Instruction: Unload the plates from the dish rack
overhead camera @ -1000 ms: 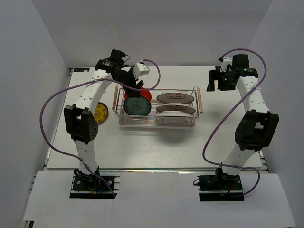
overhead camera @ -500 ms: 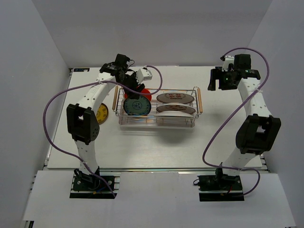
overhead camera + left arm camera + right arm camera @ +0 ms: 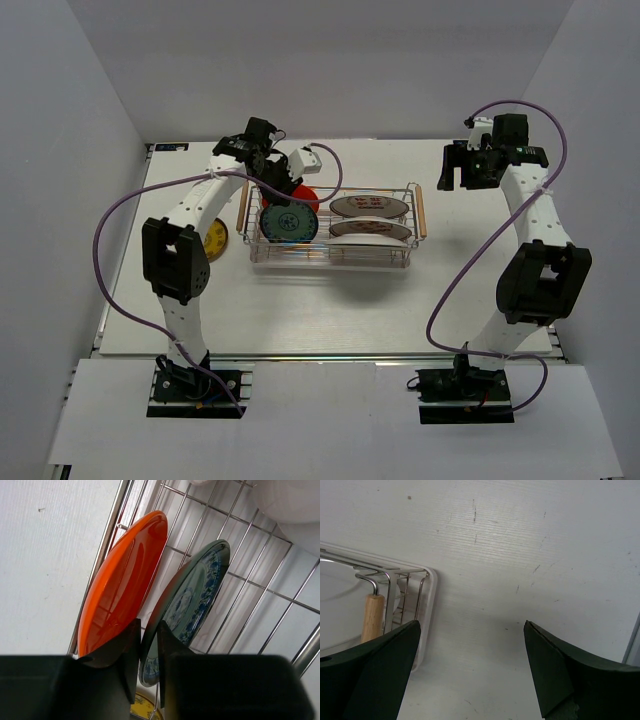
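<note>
Dish rack [image 3: 330, 262] is sitting at mid-surface [image 3: 330, 310]. Left pincer [image 3: 147, 630] is clenching the rim of the teal-blue plate [image 3: 195, 595], which is standing on edge at the rack's left end, just beside the red-orange plate [image 3: 125, 580]. Right pincer [image 3: 470, 650] is hanging released, right of the rack.

The left arm [image 3: 190, 212] reached forward with its elbow bent outward and its wrist tipped down. The two dark fingers of the left gripper [image 3: 148, 626] stood almost together, and the rim of the teal-blue plate [image 3: 195, 595] sat pinched in the narrow slit between the jaws. The right arm [image 3: 536, 215] stood tall with its wrist angled downward, and the jaws of the right gripper [image 3: 471, 626] were spread wide apart.
</note>
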Robot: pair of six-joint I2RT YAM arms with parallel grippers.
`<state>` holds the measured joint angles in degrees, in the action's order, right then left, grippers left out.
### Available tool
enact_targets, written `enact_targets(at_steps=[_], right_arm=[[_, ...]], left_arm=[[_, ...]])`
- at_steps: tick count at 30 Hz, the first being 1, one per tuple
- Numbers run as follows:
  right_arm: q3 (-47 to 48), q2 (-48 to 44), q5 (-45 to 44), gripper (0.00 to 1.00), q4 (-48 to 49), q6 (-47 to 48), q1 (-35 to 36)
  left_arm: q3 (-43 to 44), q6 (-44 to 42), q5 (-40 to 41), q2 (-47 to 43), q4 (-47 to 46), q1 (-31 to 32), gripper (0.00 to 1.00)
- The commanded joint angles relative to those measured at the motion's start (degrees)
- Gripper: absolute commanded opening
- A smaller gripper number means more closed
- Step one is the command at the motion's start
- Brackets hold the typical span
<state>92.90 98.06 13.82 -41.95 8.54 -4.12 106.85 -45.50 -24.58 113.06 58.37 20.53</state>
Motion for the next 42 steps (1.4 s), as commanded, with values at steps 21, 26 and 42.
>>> enact_targets(at_steps=[21,26,42], right_arm=[[-0.61,-7.79,0.06,0.89,1.87,0.78,-0.19],[-1.67,-10.96,0.59,0.89,3.02,0.96,-0.19],[-3.69,-14.91,0.5,0.89,6.09,-4.32,-0.27]], left_arm=[[-1.73,4.79,0.23,-17.24,-8.61,0.3,0.0],[-2.96,10.59,1.81,-21.55,-14.15,0.3,0.0],[-1.02,74.39,46.39,-18.49,-19.88,-14.19,0.0]])
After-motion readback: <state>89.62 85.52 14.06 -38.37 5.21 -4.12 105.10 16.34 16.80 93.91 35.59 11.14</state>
